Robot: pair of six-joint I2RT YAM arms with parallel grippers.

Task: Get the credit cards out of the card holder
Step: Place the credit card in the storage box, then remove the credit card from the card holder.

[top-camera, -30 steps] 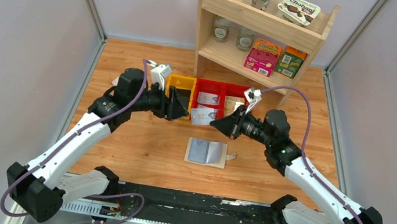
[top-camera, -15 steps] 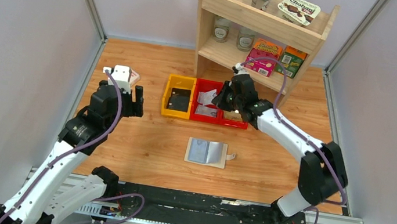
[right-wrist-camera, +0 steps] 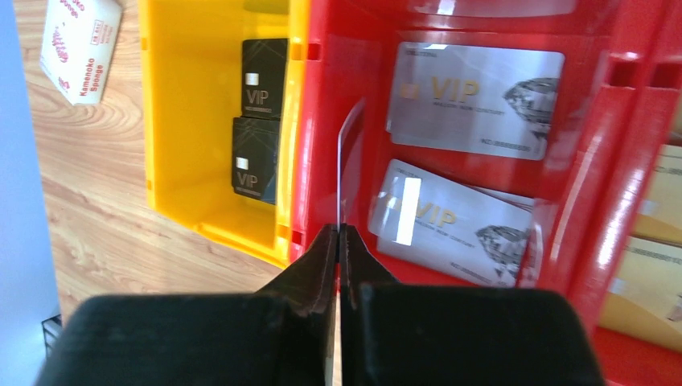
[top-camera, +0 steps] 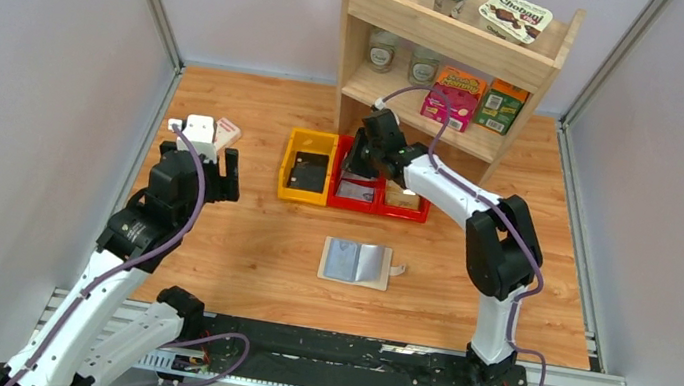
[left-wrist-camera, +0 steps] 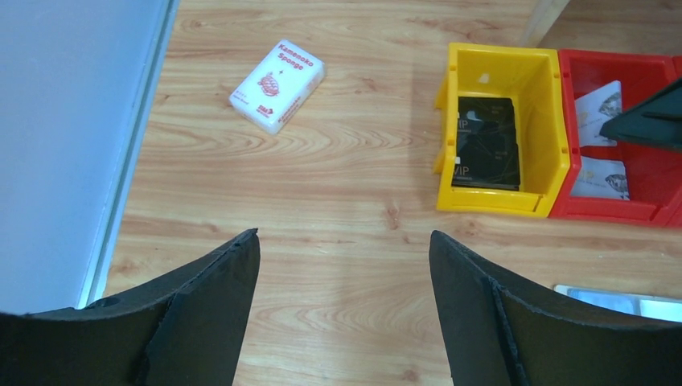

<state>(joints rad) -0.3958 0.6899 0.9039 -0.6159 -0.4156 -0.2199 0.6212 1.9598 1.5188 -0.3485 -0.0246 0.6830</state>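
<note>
- Drop-off step, by my read: the right jaws pinch a thin silver credit card (right-wrist-camera: 341, 169) edge-on over the red plastic bin (right-wrist-camera: 322, 80).
- Two glossy silver cards (right-wrist-camera: 474, 96) already lie flat inside.
- Left jaws hang wide apart, empty, above the wood-grain table (left-wrist-camera: 338, 169).
- The card holder (top-camera: 356, 261) lies open mid-table, soft beige with a grey lining.
- Next call: let go cleanly, then check the holder for more.

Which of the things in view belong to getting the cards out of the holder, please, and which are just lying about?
Job in hand: card holder, lying open; silver credit cards in the red bin; a single card pinched edge-on in the right gripper.
Lying about: sponge box; yellow bin holding black cards; wooden shelf.
</note>
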